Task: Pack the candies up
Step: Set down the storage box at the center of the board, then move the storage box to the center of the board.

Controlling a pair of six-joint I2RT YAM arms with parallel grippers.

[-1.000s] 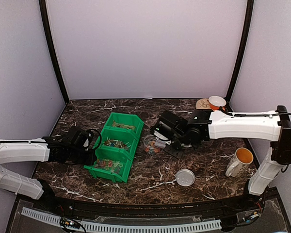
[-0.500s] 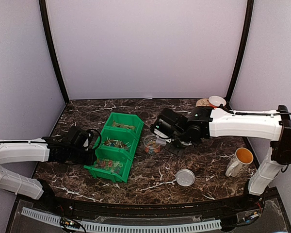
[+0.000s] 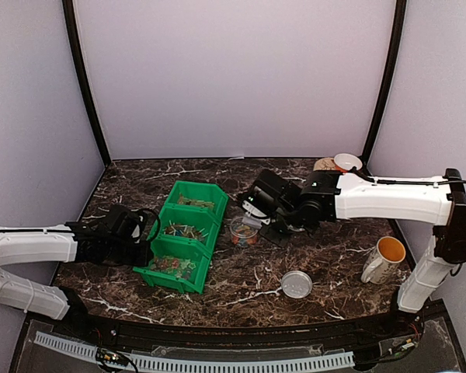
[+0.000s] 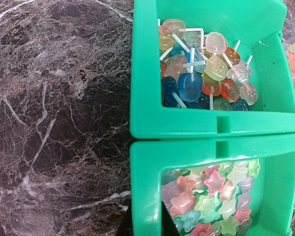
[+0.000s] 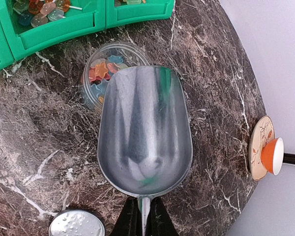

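Right gripper (image 3: 252,211): drawn back toward the upper left of the top view, and now higher in frame.
Scoop (image 5: 145,132): carried along, its mouth shifted left, closer over the jar (image 5: 101,73).
Left arm (image 3: 31,245): forearm sits slightly lower at the left edge.

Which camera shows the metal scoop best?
Right wrist: the metal scoop sits in the middle of the frame, its empty bowl fully visible. Top external shows only a glimpse beneath the right arm; left wrist shows none of it.
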